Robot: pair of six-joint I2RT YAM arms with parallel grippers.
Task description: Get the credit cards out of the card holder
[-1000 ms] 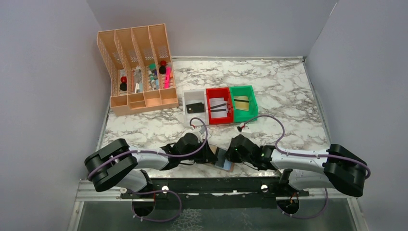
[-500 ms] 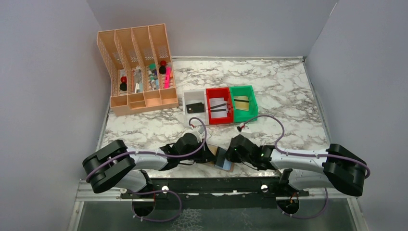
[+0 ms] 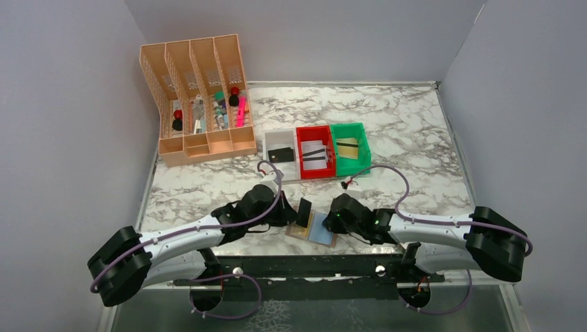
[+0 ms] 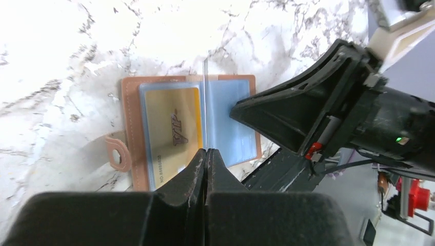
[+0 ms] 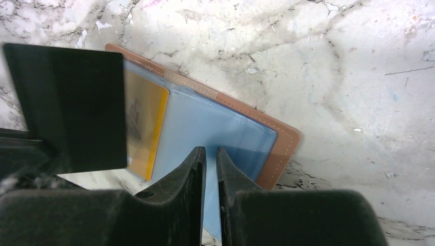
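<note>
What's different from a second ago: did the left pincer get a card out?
Yes. The left pincer closed on the dark card and drew it up out of the card holder, which now lies open with a gold card showing. Unchanged: the right pincer stays pressed on the holder's blue leaf, and the three bins.

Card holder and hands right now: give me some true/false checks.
1. The card holder lies open on the table. True.
2. A gold card sits in one of its pockets. True.
3. The left hand is open and empty. False: it is shut on a dark card, held upright.
4. The right hand rests on the card holder's blue inner leaf. True.
5. The green bin is empty. False: a tan card lies in it.
</note>
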